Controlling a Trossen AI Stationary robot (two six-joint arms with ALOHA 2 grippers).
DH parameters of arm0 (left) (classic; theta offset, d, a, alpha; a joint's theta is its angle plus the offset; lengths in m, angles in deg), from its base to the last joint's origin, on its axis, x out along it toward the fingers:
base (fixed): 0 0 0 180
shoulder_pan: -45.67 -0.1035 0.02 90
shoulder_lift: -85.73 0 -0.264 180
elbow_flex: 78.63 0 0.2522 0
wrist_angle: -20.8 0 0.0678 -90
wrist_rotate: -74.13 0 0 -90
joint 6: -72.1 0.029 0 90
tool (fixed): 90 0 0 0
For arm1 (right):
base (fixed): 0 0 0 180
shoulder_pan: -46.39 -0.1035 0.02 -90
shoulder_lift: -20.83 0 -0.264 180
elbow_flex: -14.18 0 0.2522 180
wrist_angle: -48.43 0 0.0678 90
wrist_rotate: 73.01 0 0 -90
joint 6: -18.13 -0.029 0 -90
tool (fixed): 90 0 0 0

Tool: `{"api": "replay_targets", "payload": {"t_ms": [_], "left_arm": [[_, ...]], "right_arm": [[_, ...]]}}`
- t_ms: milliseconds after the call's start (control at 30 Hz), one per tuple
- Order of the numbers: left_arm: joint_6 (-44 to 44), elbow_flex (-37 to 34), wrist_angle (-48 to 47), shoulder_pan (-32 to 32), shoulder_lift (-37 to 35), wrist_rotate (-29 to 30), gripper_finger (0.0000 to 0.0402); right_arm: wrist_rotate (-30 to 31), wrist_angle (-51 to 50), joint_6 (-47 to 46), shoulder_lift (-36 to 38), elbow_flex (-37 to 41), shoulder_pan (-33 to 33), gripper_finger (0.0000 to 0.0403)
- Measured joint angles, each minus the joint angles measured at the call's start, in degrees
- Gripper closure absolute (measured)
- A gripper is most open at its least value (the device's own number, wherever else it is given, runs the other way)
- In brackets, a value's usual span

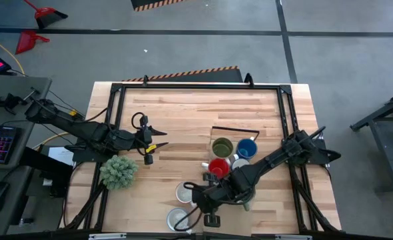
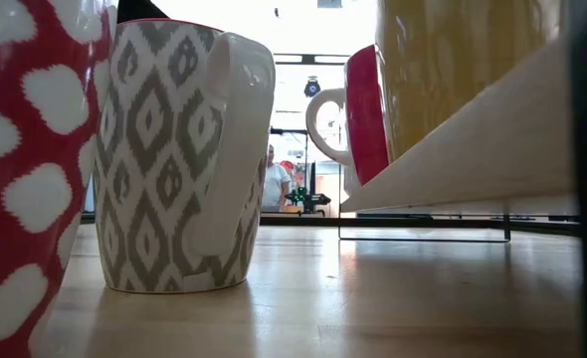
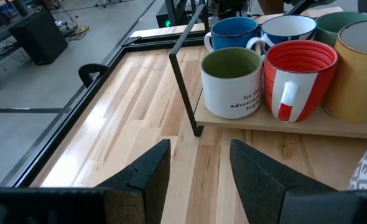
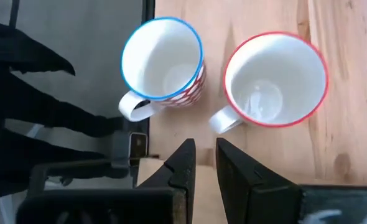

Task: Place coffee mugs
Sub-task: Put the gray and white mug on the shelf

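Several coffee mugs stand on a raised wooden board (image 3: 283,124): olive green (image 3: 231,81), red (image 3: 298,78), blue (image 3: 233,31), a white one (image 3: 286,31), a yellow one (image 3: 361,68) and a teal one (image 3: 345,22). Two patterned mugs stand on the table near its front edge: a red-and-white one with a blue rim (image 4: 162,59) and a grey-and-white one with a red rim (image 4: 275,79). My right gripper (image 4: 202,158) hangs above these two, its fingers a narrow gap apart with nothing between them. My left gripper (image 3: 199,168) waits open left of the board.
A bushy green plant (image 1: 118,171) stands at the table's left front, below my left arm. A black metal frame (image 1: 196,87) runs round the table. The board rests on thin black legs (image 2: 423,234). Bare wood lies at the table's far side (image 1: 196,110).
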Motion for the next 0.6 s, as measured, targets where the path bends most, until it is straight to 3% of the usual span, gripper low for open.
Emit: {"api": "replay_targets", "payload": {"t_ms": [600], "left_arm": [[3.4,0.0,0.2,0.0,0.0,0.1,0.0248]], "right_arm": [[-3.5,-0.5,11.7,-0.6,-7.2,7.8,0.0360]]}}
